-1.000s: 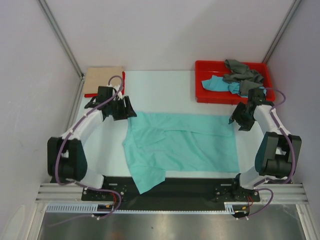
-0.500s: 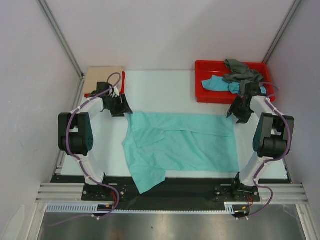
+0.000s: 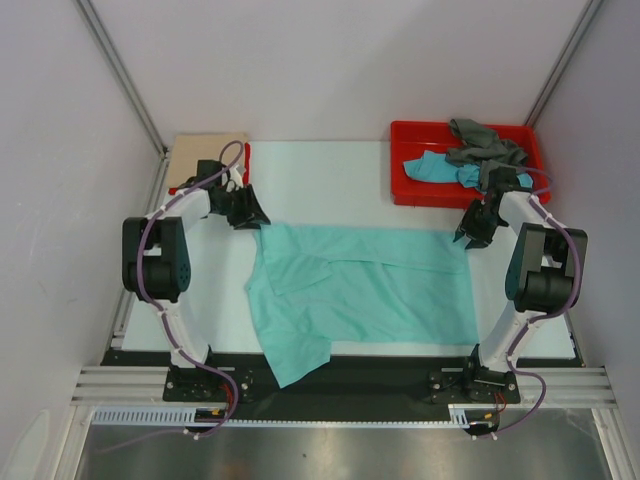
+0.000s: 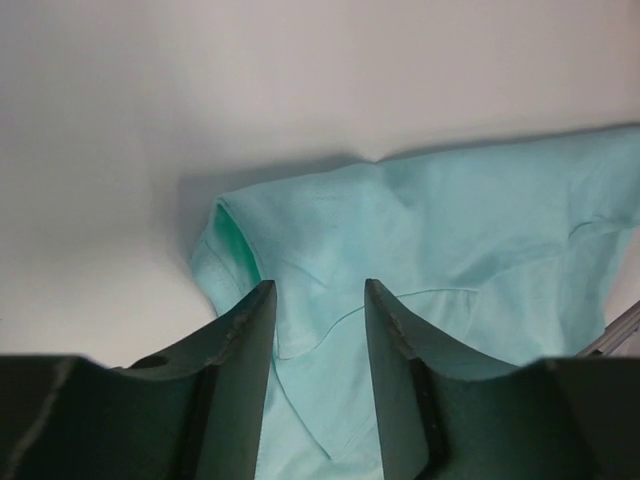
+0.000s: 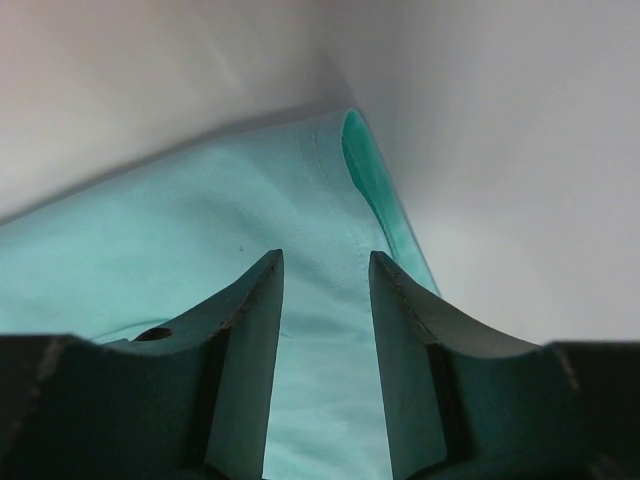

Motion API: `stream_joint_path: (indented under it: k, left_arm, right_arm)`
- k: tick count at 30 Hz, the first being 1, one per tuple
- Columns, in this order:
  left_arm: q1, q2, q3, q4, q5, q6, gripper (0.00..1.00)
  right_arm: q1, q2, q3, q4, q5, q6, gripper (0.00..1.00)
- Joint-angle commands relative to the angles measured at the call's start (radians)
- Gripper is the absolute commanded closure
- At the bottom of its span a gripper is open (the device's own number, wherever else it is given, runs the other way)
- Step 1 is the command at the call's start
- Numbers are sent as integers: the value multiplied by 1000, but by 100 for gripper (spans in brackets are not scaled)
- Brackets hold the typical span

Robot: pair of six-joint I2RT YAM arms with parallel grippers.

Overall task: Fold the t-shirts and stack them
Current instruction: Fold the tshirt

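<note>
A mint-green t-shirt [image 3: 365, 285] lies spread across the middle of the table, with one part hanging toward the front edge. My left gripper [image 3: 252, 218] is over its far left corner and open. In the left wrist view the cloth [image 4: 450, 220] lies flat between and under the jaws of the left gripper [image 4: 318, 285]. My right gripper [image 3: 467, 238] is at the far right corner, also open. The hem [image 5: 200, 210] runs between the fingers of the right gripper [image 5: 325, 255]. Neither gripper pinches the cloth.
A red tray [image 3: 400, 192] at the back right holds a turquoise-blue t-shirt [image 3: 432, 168] and a crumpled grey t-shirt [image 3: 485, 145]. A folded beige t-shirt [image 3: 205, 158] lies at the back left on a red one [image 3: 246, 158]. Walls close in both sides.
Both arms have drawn their elbows back and brought the grippers down onto the far corners of the mint-green shirt. Both pairs of jaws have narrowed.
</note>
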Motion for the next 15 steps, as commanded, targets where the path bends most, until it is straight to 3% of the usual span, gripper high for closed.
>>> stream_joint_path:
  k: [1,5,10,15]
  left_arm:
    - [3,20,61,-20,60,-29,56]
    - [3,-6,32,-26,67,-50,56]
    - [-4,-46,-3,-58,96,-58,48]
    - [-72,-103,-29,-150,32,12,51]
  right_arm:
    - [-4,-17,6,-22,-1,-8,55]
    - [-4,-43,-24,-44,-15,4,53]
    - [-4,-133,-95,-97,-7,68,48]
    - [-4,-219,-188,-82,-47,133,44]
